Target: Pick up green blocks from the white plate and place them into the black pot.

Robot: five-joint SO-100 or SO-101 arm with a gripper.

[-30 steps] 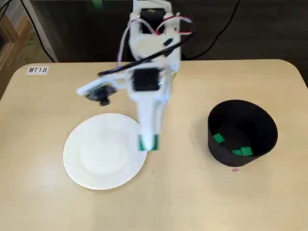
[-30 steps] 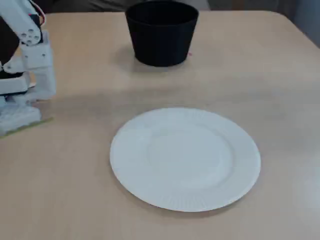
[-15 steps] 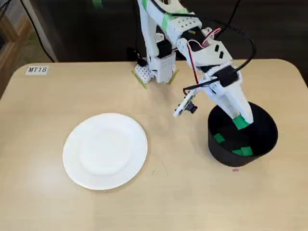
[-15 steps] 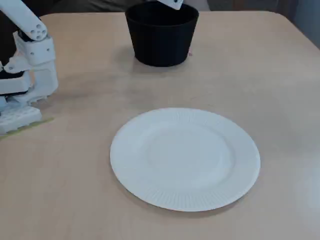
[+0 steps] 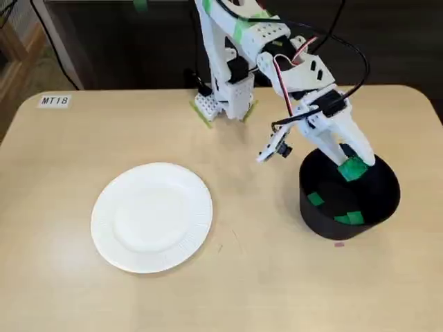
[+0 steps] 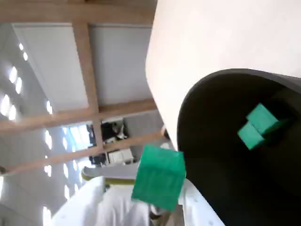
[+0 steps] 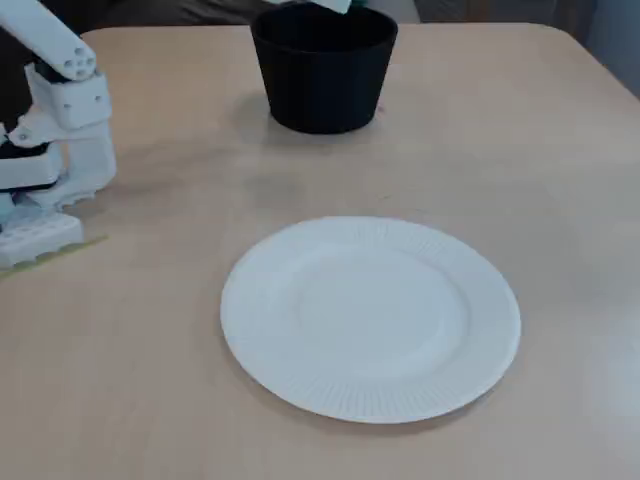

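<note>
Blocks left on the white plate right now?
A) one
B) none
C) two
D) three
B: the white plate is bare in both fixed views. The only green blocks visible lie inside the black pot, plus one green block at the gripper over the pot's opening.

1 green block (image 5: 353, 169) above black pot (image 5: 324, 227) mouth; more green blocks (image 5: 349, 218) inside; white plate (image 5: 151, 216) well apart
</note>
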